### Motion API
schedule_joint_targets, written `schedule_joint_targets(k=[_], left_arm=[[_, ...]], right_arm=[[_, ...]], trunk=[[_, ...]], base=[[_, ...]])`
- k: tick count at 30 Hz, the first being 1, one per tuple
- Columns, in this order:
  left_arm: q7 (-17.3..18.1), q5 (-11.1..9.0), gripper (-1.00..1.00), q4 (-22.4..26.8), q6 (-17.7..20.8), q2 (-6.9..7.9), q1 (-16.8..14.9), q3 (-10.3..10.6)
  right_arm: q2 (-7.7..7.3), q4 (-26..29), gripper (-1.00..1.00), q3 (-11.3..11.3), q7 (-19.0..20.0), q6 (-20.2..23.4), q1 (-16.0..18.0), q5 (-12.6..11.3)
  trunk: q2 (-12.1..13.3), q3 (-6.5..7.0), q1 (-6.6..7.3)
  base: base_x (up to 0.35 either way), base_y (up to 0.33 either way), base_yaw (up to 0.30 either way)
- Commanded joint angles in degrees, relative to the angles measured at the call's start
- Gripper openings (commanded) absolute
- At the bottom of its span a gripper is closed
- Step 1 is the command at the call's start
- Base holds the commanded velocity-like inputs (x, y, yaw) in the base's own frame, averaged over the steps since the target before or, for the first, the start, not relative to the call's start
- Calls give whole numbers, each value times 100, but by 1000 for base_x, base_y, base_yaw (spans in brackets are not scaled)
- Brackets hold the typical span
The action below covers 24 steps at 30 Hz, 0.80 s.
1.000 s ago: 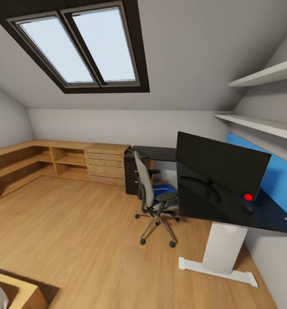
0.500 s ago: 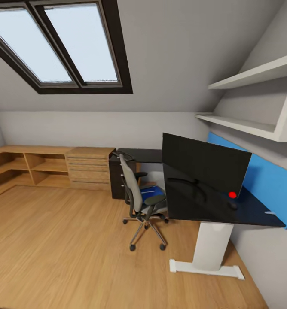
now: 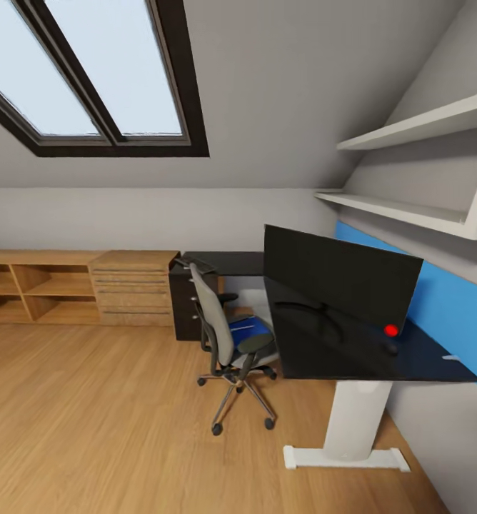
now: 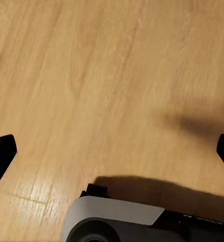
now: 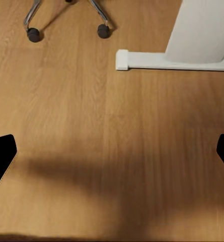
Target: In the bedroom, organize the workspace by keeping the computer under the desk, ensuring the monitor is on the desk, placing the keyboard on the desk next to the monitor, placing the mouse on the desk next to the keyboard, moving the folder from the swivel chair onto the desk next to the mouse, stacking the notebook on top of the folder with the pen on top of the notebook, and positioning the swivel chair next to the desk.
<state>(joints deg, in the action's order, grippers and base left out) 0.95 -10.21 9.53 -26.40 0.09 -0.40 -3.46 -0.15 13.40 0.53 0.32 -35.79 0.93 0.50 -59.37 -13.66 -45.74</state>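
My left gripper (image 4: 112, 151) hung over bare wooden floor (image 4: 117, 75), its two dark fingertips (image 4: 2, 154) spread wide at opposite edges of the wrist view with nothing between them. My right gripper (image 5: 112, 151) was spread just as wide and also held nothing; beyond it the floor carried the desk's white foot (image 5: 172, 60) and two of the swivel chair's casters (image 5: 33, 34). From my head I saw the black desk (image 3: 353, 350) against the right wall, with the monitor (image 3: 342, 278) standing on it and a small dark thing, perhaps the mouse (image 3: 390, 349), just below a red spot. The swivel chair (image 3: 228, 335) stood close beside the desk, with the blue folder (image 3: 247, 327) lying on its seat.
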Motion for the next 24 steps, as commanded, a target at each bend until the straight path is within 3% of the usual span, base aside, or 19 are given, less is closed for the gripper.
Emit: schedule_joint_targets(k=[1,9,24], left_arm=[[10,11,100,-4,-14,-3,-4,-32],[10,11,100,-4,-14,-6,-4,-32],[10,11,100,-4,-14,-6,-4,-34]], right_arm=[[-2,-4,100,2,3,-17,4,4],[2,-4,100,7,3,-41,4,3],[-2,4,100,8,-3,-38,4,4]], trunk=[[-5,-7,-3],[-5,-28,-3],[-5,-130,-3]], base=[[240,202,-4],[269,147,-1],[251,10,0]])
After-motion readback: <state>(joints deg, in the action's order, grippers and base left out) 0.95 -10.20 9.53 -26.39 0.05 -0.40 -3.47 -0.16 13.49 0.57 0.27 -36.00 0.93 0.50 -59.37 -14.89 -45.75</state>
